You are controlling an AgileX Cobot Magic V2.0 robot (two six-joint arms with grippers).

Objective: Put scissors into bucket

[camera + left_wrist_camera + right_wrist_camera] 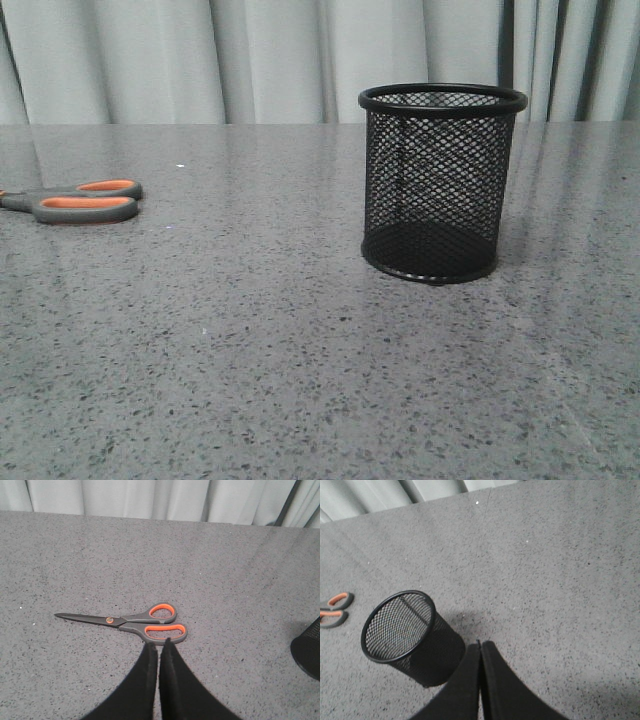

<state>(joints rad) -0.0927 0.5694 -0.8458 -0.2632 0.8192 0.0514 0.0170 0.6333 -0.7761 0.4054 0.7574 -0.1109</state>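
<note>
- Speckled grey stone-look table (300, 380) fills the near part of the front view and carries both task things; pale grey curtains (250, 60) hang behind its far edge.
- Right of centre stands the black wire-mesh cylindrical bucket (441, 180), upright on its solid round base, its rolled rim open upward. Nothing shows inside it through the mesh.
- Far off to the left, well apart from the bucket, lie the scissors with dark grey handles lined in orange (82, 201), flat on the table. Only the handle loops show in the front view; the blades run out past the left edge.
- From the left wrist view, the scissors (135, 624) are closed, slim metal blades pointing away from the bucket (307, 650), handle loops toward it.
- Left tool (159, 652) hovers high above the table, well clear of the scissors, its two black fingers (145, 680) pressed together with nothing between them.
- Right tool (480, 652) hangs high above the table, well away from the bucket (407, 635), its fingers (500, 685) likewise closed on nothing.
- Handle loops of the scissors (335, 610) peek in beyond the bucket in the right wrist view.
</note>
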